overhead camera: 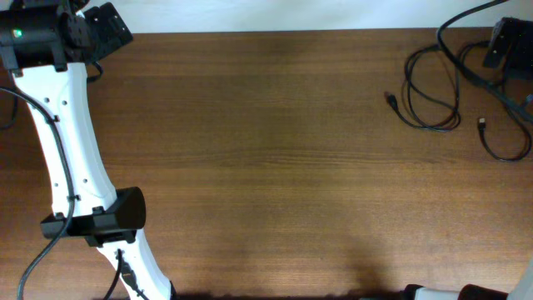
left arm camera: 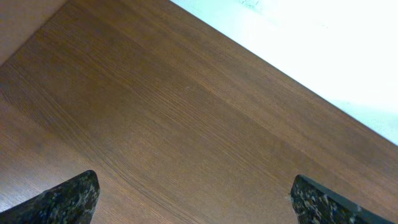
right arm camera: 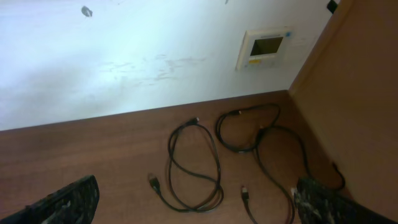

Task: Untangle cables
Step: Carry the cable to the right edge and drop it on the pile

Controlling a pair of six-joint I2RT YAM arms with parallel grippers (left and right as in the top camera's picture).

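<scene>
"Wooden bench point(overhead camera: 275, 150) is stretching wide, with the white left arm point(overhead camera: 71, 142) reaching along its left edge. Where are the cables point(overhead camera: 457, 104) lying?"

"Looped near the far right corner. Both claws, left gripper point(left arm camera: 193, 199) and right gripper point(right arm camera: 196, 202), are hanging released, fingers spread wide."

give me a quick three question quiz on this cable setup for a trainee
1. True or false: the left gripper is holding a cable.
2. In the overhead view, where do the cables lie? A top right corner; B centre; C bottom left corner.
3. Fill in: the right gripper has its jaws ___.

Key: 1 false; 2 A; 3 open
</scene>
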